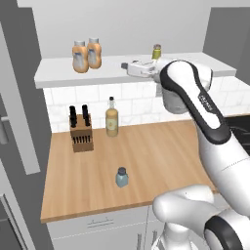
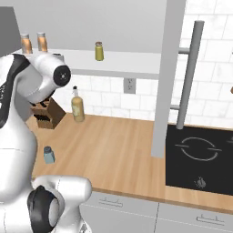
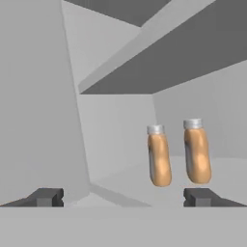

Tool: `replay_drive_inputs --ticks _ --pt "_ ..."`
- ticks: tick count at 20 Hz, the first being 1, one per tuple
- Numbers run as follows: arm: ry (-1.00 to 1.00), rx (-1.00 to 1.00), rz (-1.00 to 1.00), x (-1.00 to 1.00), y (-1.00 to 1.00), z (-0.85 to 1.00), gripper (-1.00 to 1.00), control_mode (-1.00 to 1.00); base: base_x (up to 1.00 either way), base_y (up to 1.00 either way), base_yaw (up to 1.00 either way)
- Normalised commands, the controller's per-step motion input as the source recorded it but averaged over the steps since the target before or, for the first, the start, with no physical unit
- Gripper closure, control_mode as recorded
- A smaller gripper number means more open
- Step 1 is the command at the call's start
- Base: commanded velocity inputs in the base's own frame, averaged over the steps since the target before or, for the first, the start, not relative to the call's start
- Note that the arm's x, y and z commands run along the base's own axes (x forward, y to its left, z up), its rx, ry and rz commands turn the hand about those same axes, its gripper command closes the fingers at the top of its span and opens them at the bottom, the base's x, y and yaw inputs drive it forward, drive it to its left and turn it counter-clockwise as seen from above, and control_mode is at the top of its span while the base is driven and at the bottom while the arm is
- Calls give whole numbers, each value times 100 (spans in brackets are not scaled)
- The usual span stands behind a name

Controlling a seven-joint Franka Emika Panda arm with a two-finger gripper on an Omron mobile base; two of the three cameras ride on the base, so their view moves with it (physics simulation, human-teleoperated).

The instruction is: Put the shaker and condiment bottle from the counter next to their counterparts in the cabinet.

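Two squat orange bottles (image 1: 80, 57) (image 1: 94, 53) with pale caps stand side by side at the left of the cabinet shelf (image 1: 58, 74). I cannot tell which of them is the condiment bottle and which its counterpart. In the hand view both bottles (image 3: 159, 155) (image 3: 197, 152) stand upright ahead of my gripper (image 3: 123, 198), whose jaws are open with nothing between them. My gripper (image 1: 125, 66) hovers over the shelf, to the right of the bottles and apart from them. The olive-green shaker (image 1: 156, 51) stands further right on the shelf. The blue-grey shaker (image 1: 121, 177) stands on the counter (image 1: 161, 156).
A tall slim amber bottle (image 1: 112, 117) and a knife block (image 1: 81, 129) stand at the back of the counter. A black cooktop (image 2: 200, 154) lies to the right, past a grey upright panel (image 2: 161, 91). A grey cabinet side (image 1: 19, 97) bounds the left.
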Motion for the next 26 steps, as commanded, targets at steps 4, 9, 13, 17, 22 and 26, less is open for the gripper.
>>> replay_drive_inputs --ticks 4,9,13,17,22,26 --pt "0 10 6 -93 -36 0 -100 -100 0 0 0" --pt "2 1 3 -86 -23 -20 -100 -100 0 0 0" --pt "3 0 8 -66 -17 -46 -100 -100 0 0 0" --pt "6 0 9 -39 -18 -54 -100 -100 0 0 0" --pt "5 -1 11 -10 -10 -61 -100 -100 0 0 0" --pt "1 -4 17 0 -1 -67 -100 -100 0 0 0"
